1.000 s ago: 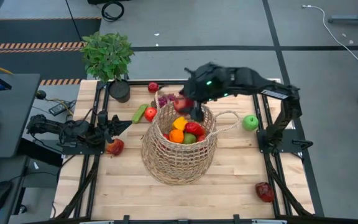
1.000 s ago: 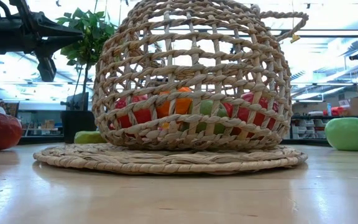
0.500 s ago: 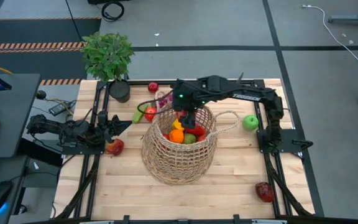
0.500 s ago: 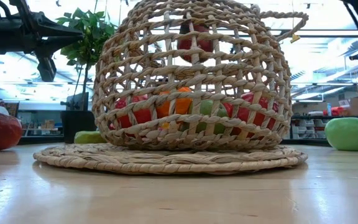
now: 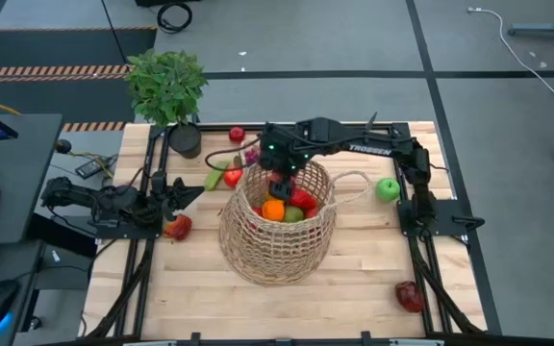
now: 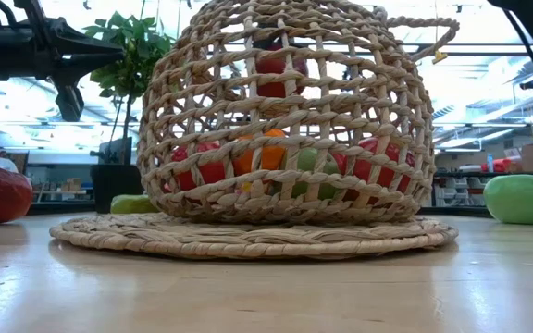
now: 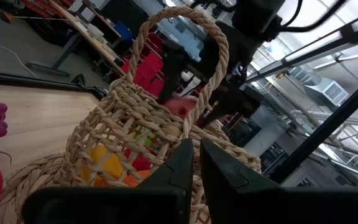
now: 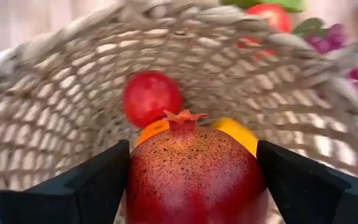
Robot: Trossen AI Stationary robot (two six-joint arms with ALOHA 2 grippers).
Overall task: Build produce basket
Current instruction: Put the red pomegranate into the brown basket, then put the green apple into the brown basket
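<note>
The tan wicker basket (image 5: 277, 235) stands mid-table and holds an orange (image 5: 273, 210), a red fruit (image 5: 302, 200) and a green one (image 5: 293, 215). My right gripper (image 5: 279, 181) reaches into its mouth from the far right, shut on a red pomegranate (image 8: 194, 177). Through the weave, the pomegranate (image 6: 280, 72) shows high inside the basket, above the other fruit. My left gripper (image 5: 188, 192) waits shut near the table's left edge, pointing at the basket and touching nothing; its fingers (image 7: 194, 163) are closed together. My right gripper pinches the pomegranate by its two opposite sides (image 8: 135, 180) between its two fingers. The fruit's crown (image 8: 182, 116) points away from the wrist. The fingers slant down into the basket from the far right. The pomegranate hangs clear of the fruit below.
Loose produce lies around the basket: a green apple (image 5: 387, 189) to its right, a dark red fruit (image 5: 410, 296) near the front right, a red fruit (image 5: 178, 228) on the left, and a cucumber (image 5: 216, 175), grapes (image 5: 253, 154) and red apples (image 5: 237, 135) behind. A potted plant (image 5: 168, 91) stands far left.
My right gripper has gone down and toward the table's left, carrying the pomegranate from above the basket's rim into its mouth. It has tipped more steeply downward. The pomegranate now shows through the weave near the basket's top, where a second ago it did not.
</note>
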